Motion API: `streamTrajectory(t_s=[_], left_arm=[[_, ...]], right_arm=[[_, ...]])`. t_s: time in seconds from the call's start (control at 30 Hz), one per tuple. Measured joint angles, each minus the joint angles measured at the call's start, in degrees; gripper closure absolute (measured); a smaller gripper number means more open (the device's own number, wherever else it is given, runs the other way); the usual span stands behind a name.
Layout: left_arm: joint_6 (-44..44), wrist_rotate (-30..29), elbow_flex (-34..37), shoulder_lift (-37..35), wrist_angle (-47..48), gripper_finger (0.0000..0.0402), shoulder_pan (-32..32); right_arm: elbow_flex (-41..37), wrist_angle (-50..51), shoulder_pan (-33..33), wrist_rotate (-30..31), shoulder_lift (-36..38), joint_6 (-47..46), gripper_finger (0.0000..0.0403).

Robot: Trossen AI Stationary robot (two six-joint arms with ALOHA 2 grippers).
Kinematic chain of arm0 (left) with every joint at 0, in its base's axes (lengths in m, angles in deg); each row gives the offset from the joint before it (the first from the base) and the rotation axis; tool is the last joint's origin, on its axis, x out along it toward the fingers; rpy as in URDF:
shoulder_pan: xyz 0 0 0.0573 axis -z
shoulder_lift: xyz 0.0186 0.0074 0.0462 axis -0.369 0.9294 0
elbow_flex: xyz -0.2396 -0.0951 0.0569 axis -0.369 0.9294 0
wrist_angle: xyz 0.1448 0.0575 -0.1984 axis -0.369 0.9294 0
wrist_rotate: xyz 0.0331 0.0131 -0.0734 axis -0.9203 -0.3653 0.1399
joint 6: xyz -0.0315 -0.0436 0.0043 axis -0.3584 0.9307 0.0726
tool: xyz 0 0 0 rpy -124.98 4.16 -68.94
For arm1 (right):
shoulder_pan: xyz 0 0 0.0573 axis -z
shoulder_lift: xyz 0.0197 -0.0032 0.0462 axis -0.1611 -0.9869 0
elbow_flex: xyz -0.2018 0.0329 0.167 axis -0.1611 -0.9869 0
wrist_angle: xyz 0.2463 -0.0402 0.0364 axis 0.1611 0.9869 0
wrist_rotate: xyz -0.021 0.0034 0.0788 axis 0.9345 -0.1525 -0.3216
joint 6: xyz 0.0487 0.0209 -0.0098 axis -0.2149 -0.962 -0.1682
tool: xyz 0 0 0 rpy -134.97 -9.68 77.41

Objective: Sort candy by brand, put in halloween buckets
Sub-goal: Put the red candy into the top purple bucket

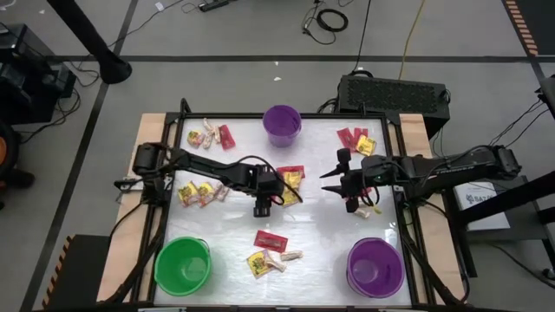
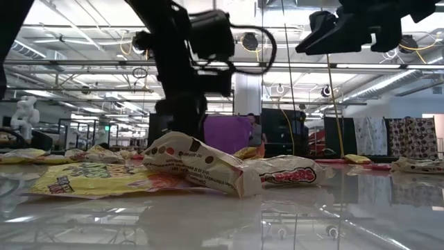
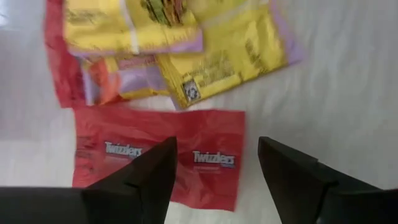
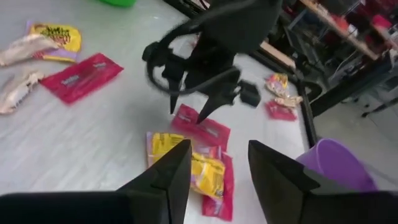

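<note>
While the left gripper (image 3: 214,171) is hung over the mid-table candy pile (image 1: 290,180), a red packet (image 3: 155,155) is seen directly beneath its fingers (image 3: 146,183), held wide and empty; the packet's long axis is laid across the gap, so a turn of the wrist is judged needed before pinching. The right gripper (image 1: 334,184) is moving slowly, high above the table to the right of the pile, fingers parted, empty. The left is judged nearer. Buckets (image 1: 282,124) are stood well apart at the tabletop (image 1: 325,217) edges
</note>
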Motion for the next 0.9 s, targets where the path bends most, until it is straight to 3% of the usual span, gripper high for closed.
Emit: streamTrajectory(t_s=[0.17, 0.3, 0.47, 0.63, 0.9], left_arm=[[-3.16, 0.6, 0.0, 1.8, -1.03, 0.0169, -0.28], [-2.08, 5.72, -0.09, 2.23, -0.51, 0.0186, -1.46], [-0.2, 7.15, -0.15, 2.44, 0.09, 0.0259, -2.58], [-0.11, 7.16, -0.15, 2.46, 0.29, 0.0377, -3.21], [1.33, 5.38, -3.66, -2.17, 2.45, 0.0398, -3.04]], right_arm=[[0.0, 2.95, 2.0, 0.09, 0.0, 0.56, 0.0248], [0.0, 6.58, 3.31, 0.07, 0.0, 0.57, 0.0248], [-0.02, 6.99, 3.63, 0.07, -0.02, 0.57, 0.0248], [-0.06, 4.55, 3.61, -0.02, -0.02, 0.59, 0.0248], [-0.07, 1.11, 3.61, -0.28, -0.02, 1.18, 0.0248]])
